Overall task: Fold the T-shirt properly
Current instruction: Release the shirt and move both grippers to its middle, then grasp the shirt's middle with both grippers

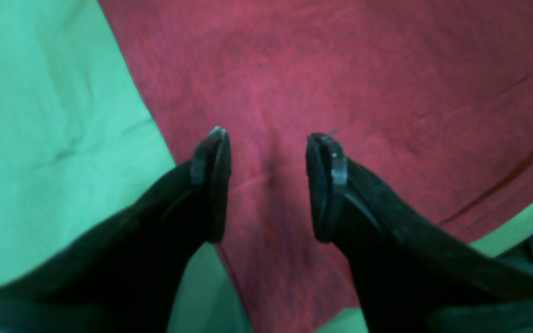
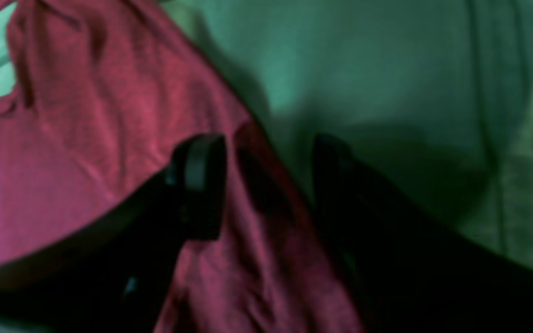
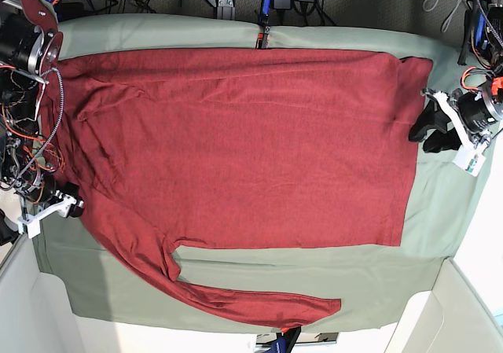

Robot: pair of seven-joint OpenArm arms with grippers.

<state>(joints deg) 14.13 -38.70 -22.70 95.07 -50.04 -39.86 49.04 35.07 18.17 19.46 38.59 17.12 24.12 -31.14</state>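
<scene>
T-shirt (image 3: 236, 141): dark red, spread flat over most of the table; one long edge runs along the 12 o'clock side in the base view, a sleeve trails off toward 6 o'clock.
Green sheet (image 3: 314, 266): pale sage, lies under the shirt, bare strip showing along the 6 o'clock side and at 3 o'clock.
My left gripper (image 1: 269, 185): jaws apart, nothing between them; both fingers hang over red fabric just inside the shirt's edge, which runs past my 9 o'clock finger (image 1: 213, 180). In the base view it sits at 3 o'clock (image 3: 434, 130), by the shirt's straight end.
My right gripper (image 2: 266, 185): jaws look apart w/ a wide gap; the shirt's edge (image 2: 109, 152) runs diagonally through that gap. 9 o'clock finger (image 2: 199, 185) is over red cloth, the other over green. Wrist view is blurred, so can't tell if either pad touches fabric. In the base view it sits at 8 o'clock (image 3: 67, 204), at the shirt's wrinkled end.
Wrinkles: fabric bunched near my right arm, approx. 10 o'clock in the right wrist view.
</scene>
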